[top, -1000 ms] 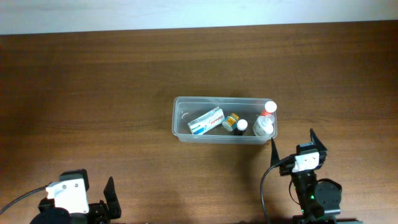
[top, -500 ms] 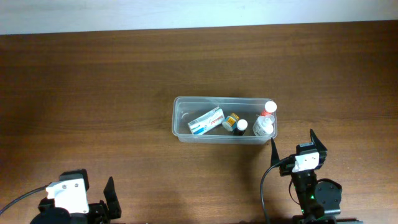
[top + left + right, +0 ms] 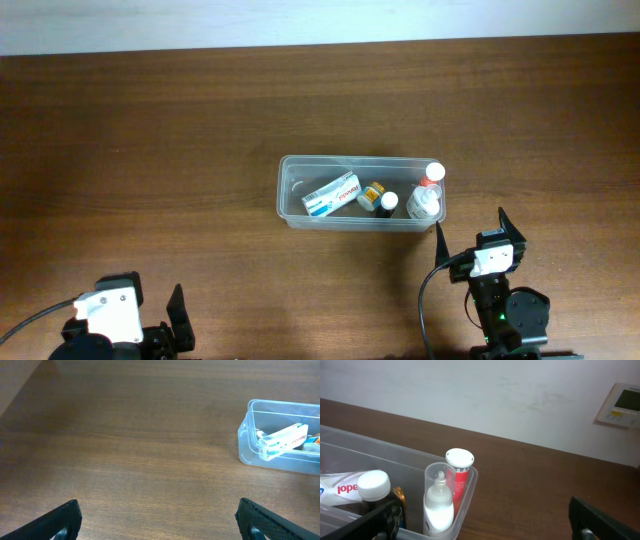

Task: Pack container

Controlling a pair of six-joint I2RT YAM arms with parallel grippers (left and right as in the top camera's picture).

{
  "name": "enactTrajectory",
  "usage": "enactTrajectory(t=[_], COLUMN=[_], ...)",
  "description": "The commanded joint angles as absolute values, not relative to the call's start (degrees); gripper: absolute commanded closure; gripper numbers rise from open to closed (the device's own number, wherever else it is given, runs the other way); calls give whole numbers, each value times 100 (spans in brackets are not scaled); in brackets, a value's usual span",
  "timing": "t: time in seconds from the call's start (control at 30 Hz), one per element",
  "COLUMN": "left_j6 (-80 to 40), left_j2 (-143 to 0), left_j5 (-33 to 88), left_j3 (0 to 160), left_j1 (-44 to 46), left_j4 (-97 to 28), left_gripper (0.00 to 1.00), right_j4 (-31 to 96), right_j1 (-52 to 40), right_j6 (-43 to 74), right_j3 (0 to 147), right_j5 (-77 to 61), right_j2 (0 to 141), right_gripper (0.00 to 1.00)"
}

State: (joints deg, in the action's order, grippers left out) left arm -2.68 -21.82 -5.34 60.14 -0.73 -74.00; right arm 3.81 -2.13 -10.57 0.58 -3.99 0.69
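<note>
Container point(image 3: 284, 203) sits mid-way on surface point(image 3: 150, 120), holding a white box point(image 3: 332, 194), small bottles point(image 3: 389, 201) and a red tube point(image 3: 459, 479). Right gripper point(image 3: 490, 520) near its right end, left gripper point(image 3: 160, 519) well apart; both jaws spread wide.

Overhead looks straight down; both low wrist views face the container point(image 3: 292, 190).

Clear, smooth, slightly glossy plastic for the container point(image 3: 345, 223). Matt brown wood grain across the table point(image 3: 150, 130). White printed card on the box point(image 3: 333, 194). Smooth red plastic on the tube point(image 3: 459, 483).
</note>
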Motion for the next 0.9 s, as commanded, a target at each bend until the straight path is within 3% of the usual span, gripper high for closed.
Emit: enactTrajectory(t=[0.0,0.23,0.4,0.87], left_j6=[-303,-305,-298,-296], left_j2=[-2158,-2156,-2071,-261], left_j5=[-478,-517,-434,-397], left_j3=[5981,5955,5601,2517], left_j1=[-82,-86,-86,-86], left_j4=[-7391,-7201,-6189,-3706], left_gripper=[1,1,1,0], right_j4=[408,410,408,410], right_j1=[-261,-261,-261,-261], right_j6=[-1050,-1048,-1048,-1048], right_j3=[32,32,32,32], right_j5=[-445,-445,-445,-445], right_j2=[32,32,32,32], right_gripper=[2,2,2,2])
